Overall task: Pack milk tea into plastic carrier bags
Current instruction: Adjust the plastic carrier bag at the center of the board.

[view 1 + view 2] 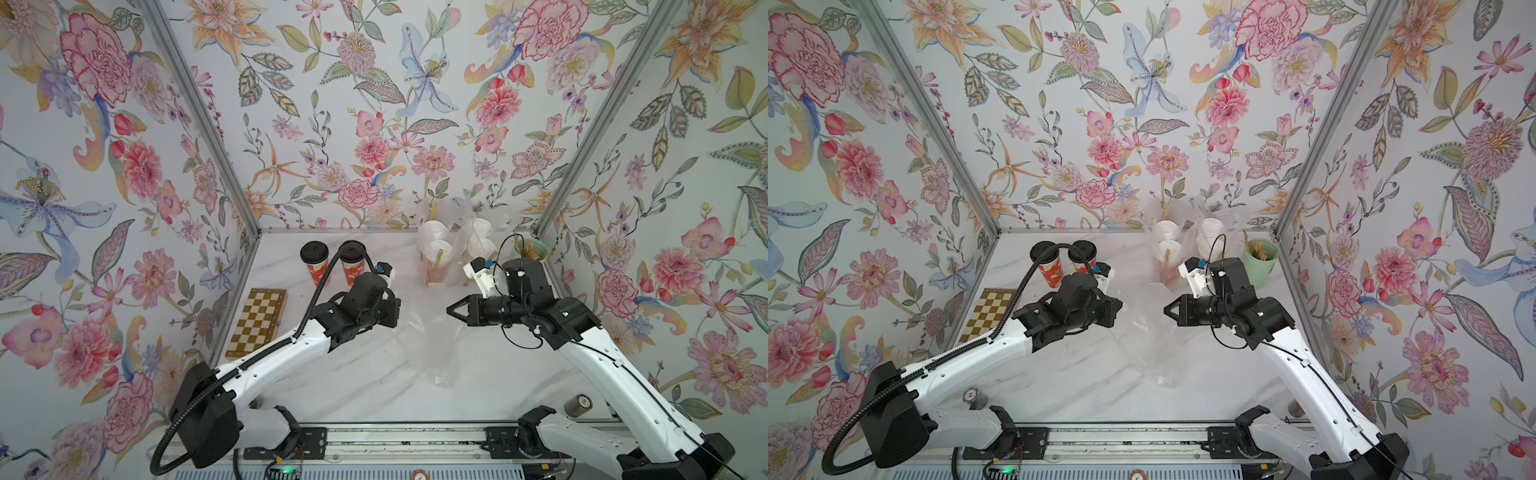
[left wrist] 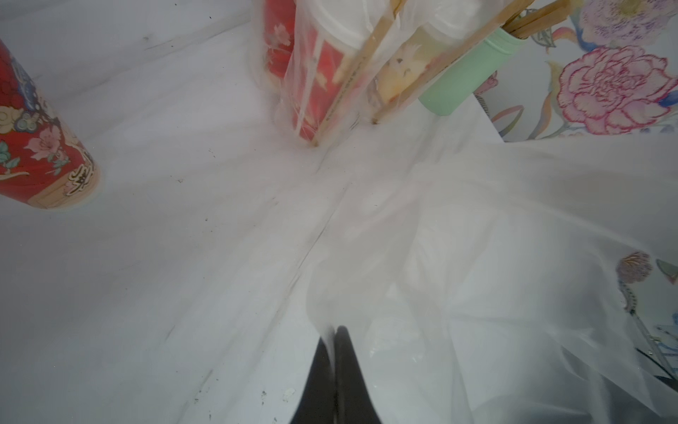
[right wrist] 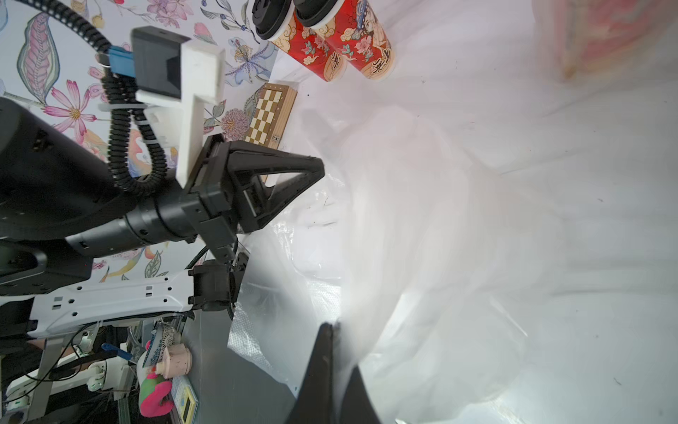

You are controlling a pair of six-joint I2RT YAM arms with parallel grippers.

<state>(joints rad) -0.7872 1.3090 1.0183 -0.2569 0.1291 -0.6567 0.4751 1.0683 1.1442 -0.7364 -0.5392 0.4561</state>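
A transparent empty plastic carrier bag [image 1: 432, 345] lies crumpled at mid-table between both arms. My left gripper [image 2: 335, 330] is shut on a fold of its film; the right wrist view shows it from the side [image 3: 322, 169]. My right gripper [image 1: 451, 309] faces it and is shut on the bag's film too [image 3: 332, 326]. Two milk tea cups with black lids [image 1: 314, 262] [image 1: 353, 264] stand bare at the back left. Behind the right gripper, two more carrier bags [image 1: 436, 257] [image 1: 478, 245] hold white-lidded cups.
A mint-green cup of brown sticks [image 1: 534, 249] stands in the back right corner. A folded chessboard [image 1: 257, 322] lies along the left wall. A small dark can [image 1: 578, 405] sits near the front right by the rail.
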